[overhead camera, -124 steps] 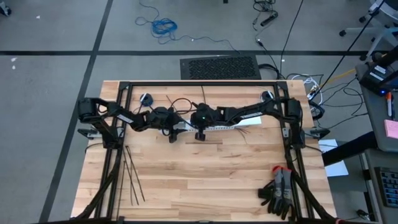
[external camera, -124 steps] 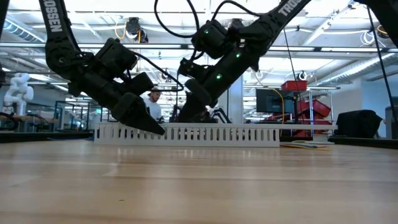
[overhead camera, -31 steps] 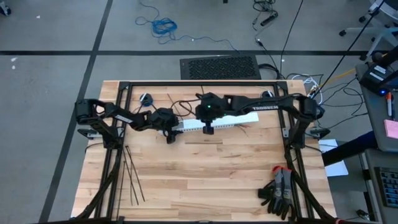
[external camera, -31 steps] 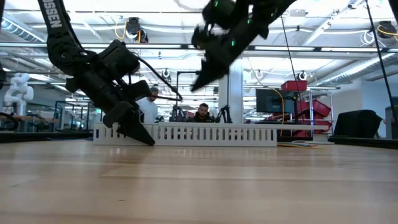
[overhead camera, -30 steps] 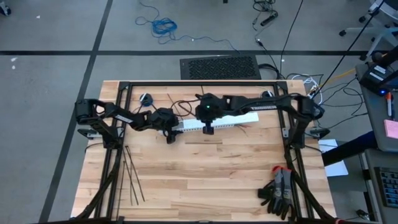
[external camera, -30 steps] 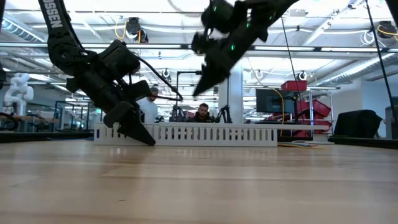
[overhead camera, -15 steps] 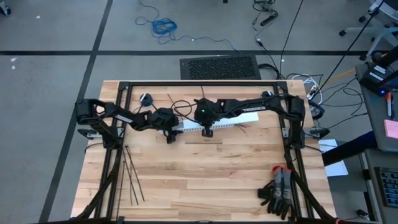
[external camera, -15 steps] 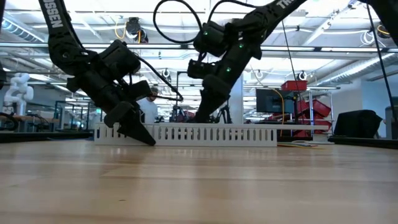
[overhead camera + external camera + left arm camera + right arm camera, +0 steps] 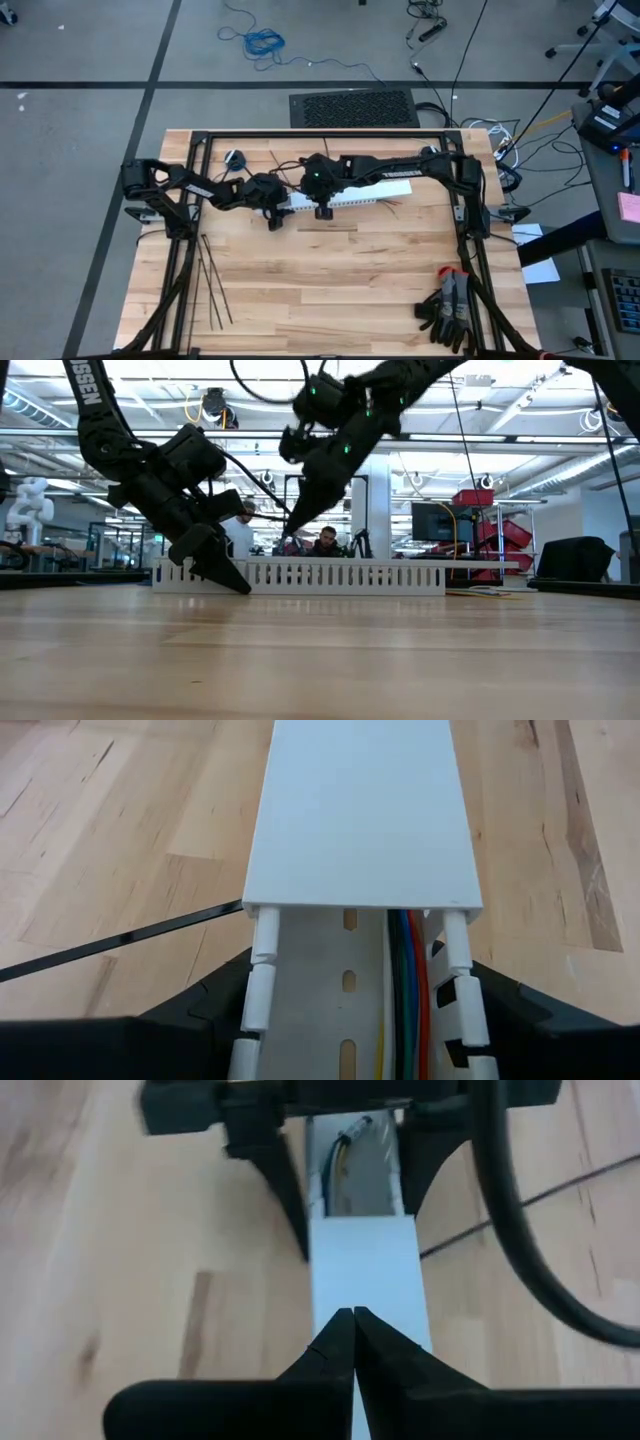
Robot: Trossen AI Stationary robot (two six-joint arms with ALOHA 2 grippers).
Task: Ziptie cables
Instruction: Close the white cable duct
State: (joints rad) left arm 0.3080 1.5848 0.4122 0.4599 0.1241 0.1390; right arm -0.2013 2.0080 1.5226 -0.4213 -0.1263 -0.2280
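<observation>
- Your left gripper (image 9: 350, 1020) is holding the end of the white slotted duct (image 9: 360, 830): its fingers (image 9: 215, 1005) are standing on either side of the duct's walls, clamped against them, at the tabletop (image 9: 330, 270).
- Between those fingers, the duct's channel is lying uncovered, and the cables (image 9: 408, 990) are running along one inner wall; blue, green, red and yellow strands are showing. Just ahead of the fingers, the white cover is sitting on the duct.
- One ziptie (image 9: 120, 942) is lying on the tabletop, slanting away from under the duct beside one left finger.
- Your right gripper (image 9: 352, 1342) is hovering above the covered stretch of the duct, its fingers pressed together with nothing between them, tips pointing toward the left gripper.
- In the low view, the right gripper (image 9: 300, 510) is hanging above the duct (image 9: 300, 575), clear of it, while the left gripper (image 9: 222, 570) is down at the duct's end.
- The other zipties (image 9: 212, 285) are lying well apart from both pairs of fingers, near the tabletop's left edge.
- A pair of gloves (image 9: 450, 310) is lying at the right near corner.
</observation>
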